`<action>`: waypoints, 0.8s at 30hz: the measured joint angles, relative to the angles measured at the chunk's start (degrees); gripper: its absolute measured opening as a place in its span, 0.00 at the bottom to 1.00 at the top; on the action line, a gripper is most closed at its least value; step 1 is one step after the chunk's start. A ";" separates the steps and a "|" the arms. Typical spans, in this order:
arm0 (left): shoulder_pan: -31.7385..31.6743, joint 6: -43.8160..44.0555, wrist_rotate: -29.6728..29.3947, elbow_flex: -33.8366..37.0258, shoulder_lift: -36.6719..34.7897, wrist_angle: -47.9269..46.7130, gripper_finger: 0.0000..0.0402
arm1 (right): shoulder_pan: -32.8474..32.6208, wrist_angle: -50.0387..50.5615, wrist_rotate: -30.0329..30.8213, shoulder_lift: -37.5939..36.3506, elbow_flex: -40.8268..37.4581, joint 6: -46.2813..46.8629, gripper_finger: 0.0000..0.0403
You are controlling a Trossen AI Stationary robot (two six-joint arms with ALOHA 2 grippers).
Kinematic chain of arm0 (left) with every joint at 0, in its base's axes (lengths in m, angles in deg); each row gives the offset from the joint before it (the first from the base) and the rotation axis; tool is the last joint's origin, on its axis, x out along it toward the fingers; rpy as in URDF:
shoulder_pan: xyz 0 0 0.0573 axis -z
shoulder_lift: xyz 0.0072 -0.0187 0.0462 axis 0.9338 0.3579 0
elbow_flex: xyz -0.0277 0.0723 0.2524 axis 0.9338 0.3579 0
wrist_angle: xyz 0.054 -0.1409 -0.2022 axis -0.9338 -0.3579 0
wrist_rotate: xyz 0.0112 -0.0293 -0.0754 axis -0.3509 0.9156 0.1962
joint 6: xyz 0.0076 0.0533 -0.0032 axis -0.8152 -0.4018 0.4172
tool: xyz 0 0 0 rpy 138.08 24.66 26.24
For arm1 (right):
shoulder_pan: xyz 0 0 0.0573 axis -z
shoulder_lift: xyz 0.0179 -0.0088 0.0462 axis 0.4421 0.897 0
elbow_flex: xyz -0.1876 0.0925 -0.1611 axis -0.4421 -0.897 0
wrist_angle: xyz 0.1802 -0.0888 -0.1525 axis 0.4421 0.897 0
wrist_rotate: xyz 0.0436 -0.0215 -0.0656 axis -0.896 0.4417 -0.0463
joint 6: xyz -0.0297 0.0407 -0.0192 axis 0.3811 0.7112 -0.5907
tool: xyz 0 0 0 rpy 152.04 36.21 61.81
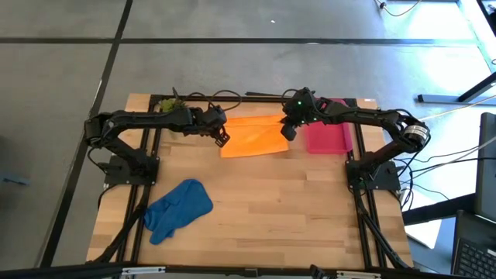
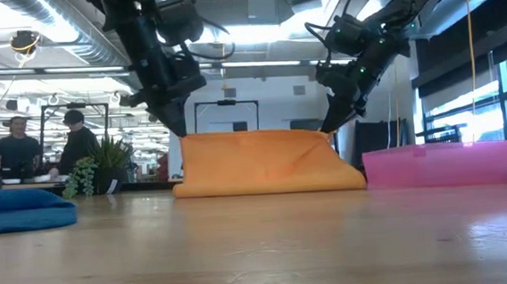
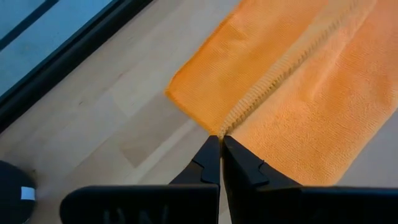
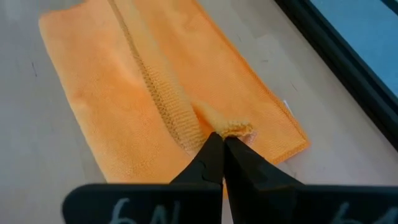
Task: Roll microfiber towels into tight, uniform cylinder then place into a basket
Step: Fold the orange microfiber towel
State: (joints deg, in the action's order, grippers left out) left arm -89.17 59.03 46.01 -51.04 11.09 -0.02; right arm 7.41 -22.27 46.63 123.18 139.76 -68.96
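Pinching the orange towel [image 1: 253, 136] at both ends, the two arms hold its top edge up off the tabletop [image 1: 263, 217]. The left pincer [image 1: 222, 138] sits at the towel's left end, fingers pressed together on the stitched hem; its wrist view shows the dark fingertips [image 3: 219, 155] meeting right at the corner of the fabric. Over on the other side, the right pincer [image 1: 288, 130] clamps the towel's right end, and its own camera catches the tips closed on a little bunched tuft of orange cloth [image 4: 233, 129].

From table height the orange towel [image 2: 264, 162] stands like a low curtain, folded over itself, its lower edge resting on the wood while both pincers grip along the top. The fold runs lengthwise, with a hem line showing down the middle in both wrist views.

The blue towel [image 1: 178, 209] lies crumpled and loose near the front left of the tabletop, well apart from both arms. The pink basket [image 1: 329, 138] waits just beside the orange towel's right end, at the back of the tabletop, close under the right arm. A small green plant [image 1: 169, 103] stands at the back left corner. Two people [image 2: 46, 143] show far off in the room behind.
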 joint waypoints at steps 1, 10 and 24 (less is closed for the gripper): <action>-0.02 -0.02 0.00 0.00 0.00 0.31 0.00 | 0.00 -0.22 0.00 0.00 0.00 0.03 0.01; 0.00 -0.04 -0.77 0.00 0.00 1.59 0.00 | 0.00 -1.39 0.02 0.98 0.00 -1.55 0.01; -0.88 1.38 -4.18 -0.02 1.92 5.34 0.00 | 0.06 -4.42 2.59 5.18 0.00 -2.90 0.01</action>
State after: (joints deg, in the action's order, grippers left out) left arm -90.05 60.41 41.83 -51.06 13.01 5.32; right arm 7.47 -26.69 49.22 128.36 139.76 -71.85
